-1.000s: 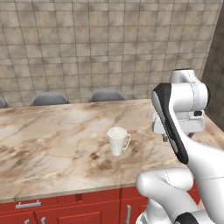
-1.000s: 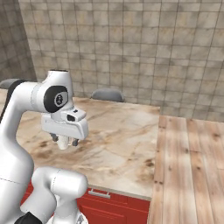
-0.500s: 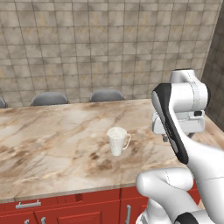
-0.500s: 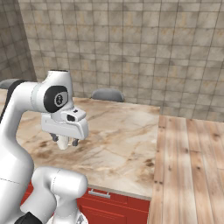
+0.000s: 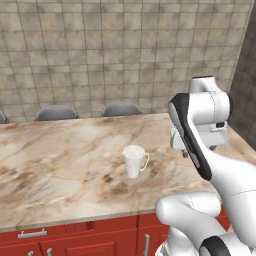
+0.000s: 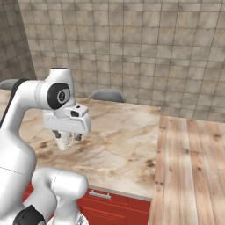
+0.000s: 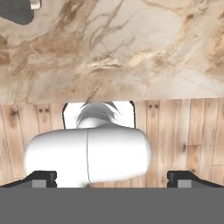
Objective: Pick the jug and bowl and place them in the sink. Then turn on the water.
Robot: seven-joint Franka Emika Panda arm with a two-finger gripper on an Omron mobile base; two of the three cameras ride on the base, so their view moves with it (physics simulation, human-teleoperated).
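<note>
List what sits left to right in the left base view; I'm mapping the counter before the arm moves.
Left grey chair back → second chair back → white jug on the marble counter → robot arm.

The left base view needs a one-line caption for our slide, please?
White jug standing upright on the marble counter, robot arm raised at its right.

Marble counter (image 5: 60, 165) lies broadly bare; the jug (image 5: 135, 161) is the sole obstruction on it (upright, handle toward the arm). Open space surrounds it on every side. Chair backs (image 5: 121, 108) stand beyond the far edge, well apart.
</note>
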